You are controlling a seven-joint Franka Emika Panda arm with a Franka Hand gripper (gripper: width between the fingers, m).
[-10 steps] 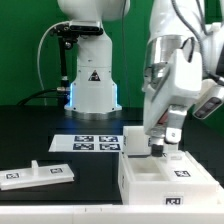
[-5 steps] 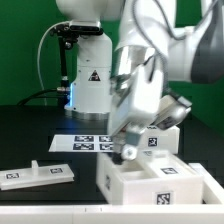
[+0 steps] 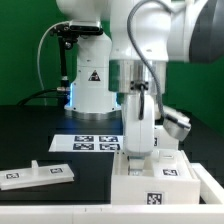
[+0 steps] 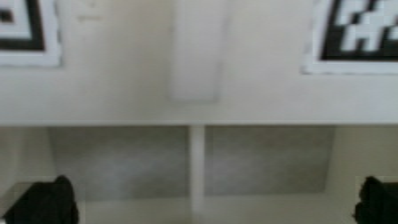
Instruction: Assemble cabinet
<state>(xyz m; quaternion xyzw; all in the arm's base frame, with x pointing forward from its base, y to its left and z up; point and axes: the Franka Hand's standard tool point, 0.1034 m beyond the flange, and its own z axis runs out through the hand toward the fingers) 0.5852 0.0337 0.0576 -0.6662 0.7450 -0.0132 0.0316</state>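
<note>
The white cabinet box stands at the front of the exterior view's right, with tags on its top and front faces. My gripper reaches straight down to the box's open compartments. The wrist view is filled by the box: two tags, a raised rib and an inner divider. My gripper has its dark fingertips far apart at the picture's edges, with box surface between them, and I see no grip. A flat white cabinet panel with tags lies at the front left.
The marker board lies on the black table behind the box. The white robot base with a triangle sticker stands at the back centre. The table's front edge runs just below the box.
The arm has swung from the right to upright over the box. The box has turned and shifted toward the exterior view's left, and now sits square with a tag facing front.
</note>
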